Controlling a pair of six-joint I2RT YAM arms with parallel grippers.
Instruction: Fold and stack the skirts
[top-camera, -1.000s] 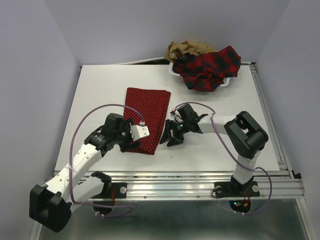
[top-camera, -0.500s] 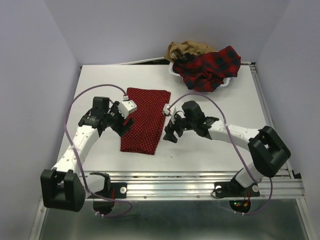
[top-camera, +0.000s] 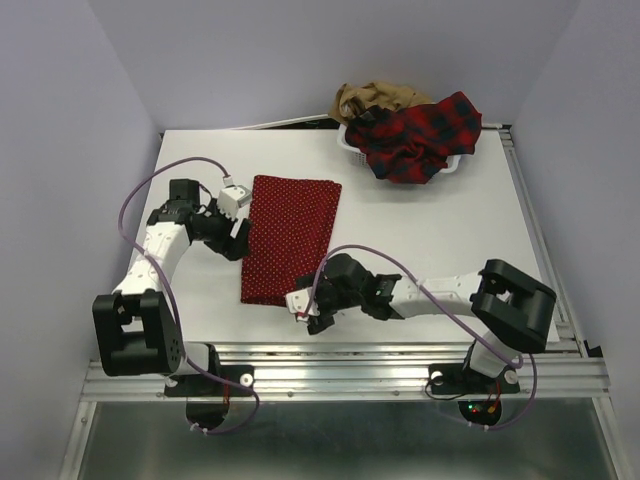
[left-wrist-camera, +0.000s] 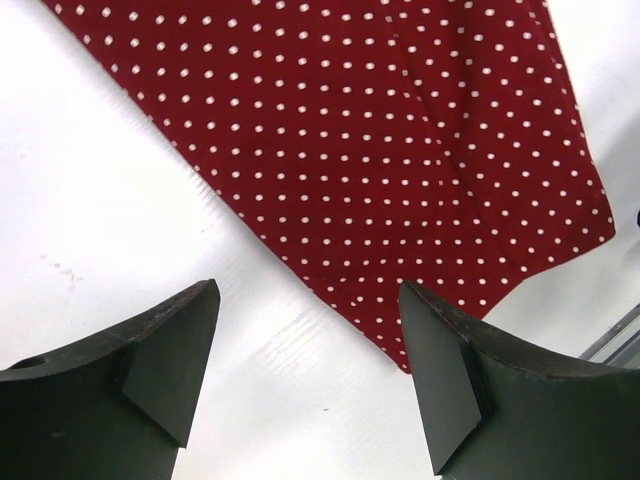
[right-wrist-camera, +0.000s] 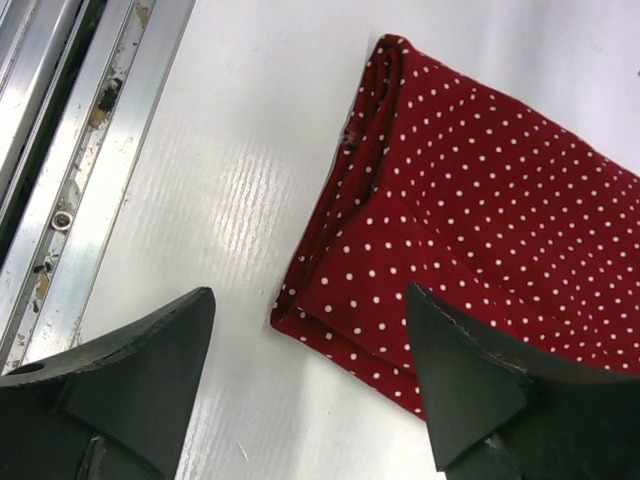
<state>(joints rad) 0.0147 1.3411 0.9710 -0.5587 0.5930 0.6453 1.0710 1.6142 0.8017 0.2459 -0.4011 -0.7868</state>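
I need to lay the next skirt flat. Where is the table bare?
Bare: the wide patch right of the dotted skirt, between the basket and the right arm; also the far-left corner behind the left gripper. Crowded: the skirt's near edge, by the right gripper.

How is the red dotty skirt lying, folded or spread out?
Folded: the red dotted skirt lies flat as a neat rectangle, with stacked layers at its corner.

White table (top-camera: 430, 250) was flat, with faint scuffs on its surface. White mesh basket (top-camera: 350, 143) sat at the far right corner, with only parts of its rim showing. Aluminium rails (top-camera: 380, 358) ran along the near edge. Pale lilac walls (top-camera: 250, 60) enclosed three sides.
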